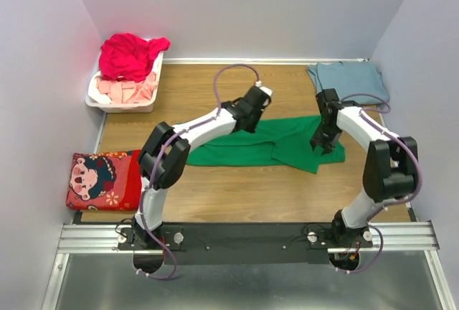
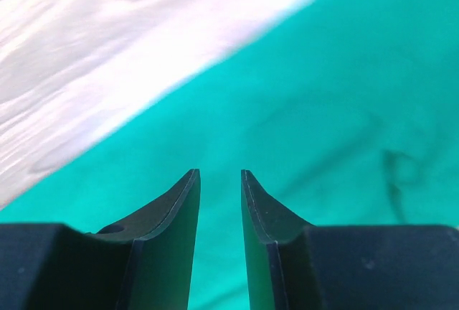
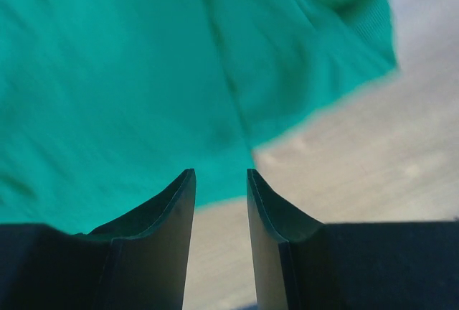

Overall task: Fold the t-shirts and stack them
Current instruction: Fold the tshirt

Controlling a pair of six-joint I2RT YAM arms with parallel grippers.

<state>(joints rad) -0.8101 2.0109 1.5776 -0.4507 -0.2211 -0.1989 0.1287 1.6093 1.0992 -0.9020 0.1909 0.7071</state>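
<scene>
Seemingly mid-fold: my left claw and right claw hovered barely parted, empty, over the green t-shirt; its 6 o'clock edge needed gripping.

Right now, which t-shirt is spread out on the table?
The green t-shirt, mid-table. The blue-grey one sits folded at the far right; the magenta one is heaped in the basket.

Green t-shirt upper edge hidden under left arm; right end under right arm; wrist views blurred.
</scene>
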